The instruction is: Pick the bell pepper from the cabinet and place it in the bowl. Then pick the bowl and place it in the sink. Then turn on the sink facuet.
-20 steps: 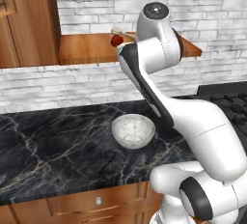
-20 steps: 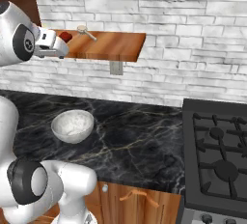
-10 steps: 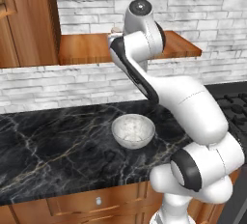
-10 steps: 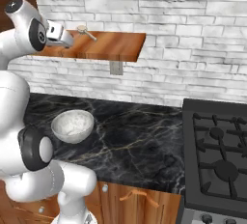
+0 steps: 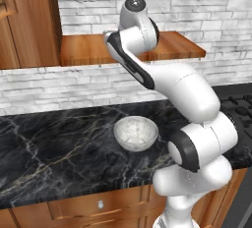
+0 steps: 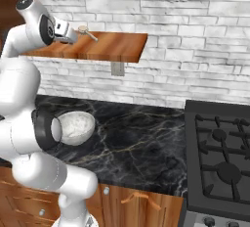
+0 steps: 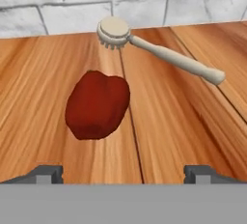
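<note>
The dark-red bell pepper [image 7: 96, 105] lies on the wooden shelf board of the cabinet [image 5: 88, 50], just ahead of my open gripper [image 7: 124, 175] and a little left of its middle. Both fingertips [image 7: 46, 174] stand wide apart, short of the pepper, with nothing between them. In the right base view the gripper [image 6: 73, 36] reaches over the shelf [image 6: 105, 47]. The speckled white-grey bowl [image 5: 136, 132] [image 6: 74, 127] sits empty on the black counter below the shelf. The sink and the sink faucet are out of view.
A pale long-handled brush [image 7: 159, 54] [image 6: 88, 33] lies on the shelf just beyond the pepper. The tall cabinet door [image 5: 24, 20] stands at the left. A gas stove [image 6: 219, 147] adjoins the black marble counter [image 6: 136, 133] on the right.
The arm has swung its upper links to the left and carried the hand over the shelf towards the pepper, which it now covers in the left base view. The jaws stayed wide.
</note>
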Controlling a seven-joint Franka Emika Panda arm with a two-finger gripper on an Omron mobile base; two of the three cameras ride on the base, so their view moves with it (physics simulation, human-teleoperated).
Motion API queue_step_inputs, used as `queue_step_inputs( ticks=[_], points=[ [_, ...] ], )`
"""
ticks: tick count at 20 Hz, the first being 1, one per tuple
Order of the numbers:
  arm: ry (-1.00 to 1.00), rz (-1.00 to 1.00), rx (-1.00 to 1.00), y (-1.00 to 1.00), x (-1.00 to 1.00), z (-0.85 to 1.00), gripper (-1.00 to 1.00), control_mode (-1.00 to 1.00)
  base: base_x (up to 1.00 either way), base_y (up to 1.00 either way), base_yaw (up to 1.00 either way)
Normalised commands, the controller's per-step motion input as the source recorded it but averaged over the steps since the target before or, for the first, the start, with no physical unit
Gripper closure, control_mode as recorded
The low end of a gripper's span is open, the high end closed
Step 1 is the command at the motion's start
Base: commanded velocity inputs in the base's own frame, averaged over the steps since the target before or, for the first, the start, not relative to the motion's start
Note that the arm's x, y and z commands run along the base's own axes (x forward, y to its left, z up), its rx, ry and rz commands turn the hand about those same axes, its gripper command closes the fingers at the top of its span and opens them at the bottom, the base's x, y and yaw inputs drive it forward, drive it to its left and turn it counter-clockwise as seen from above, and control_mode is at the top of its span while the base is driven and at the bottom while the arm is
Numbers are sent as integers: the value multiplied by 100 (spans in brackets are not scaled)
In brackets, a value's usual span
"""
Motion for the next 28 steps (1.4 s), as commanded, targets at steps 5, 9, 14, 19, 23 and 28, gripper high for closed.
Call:
queue_step_inputs(
  ticks=[5,9,14,19,23,28],
  points=[
    [0,0,0,9,44,-5,-100,-100,0,0,0],
    [0,0,0,2,13,-2,-100,-100,0,0,0],
    [0,0,0,0,22,-13,-100,-100,0,0,0],
    [0,0,2,0,4,-16,-100,-100,0,0,0],
    [0,0,1,0,0,-7,100,-100,0,0,0],
    [2,0,0,-1,2,0,100,-100,0,0,0]
  ],
)
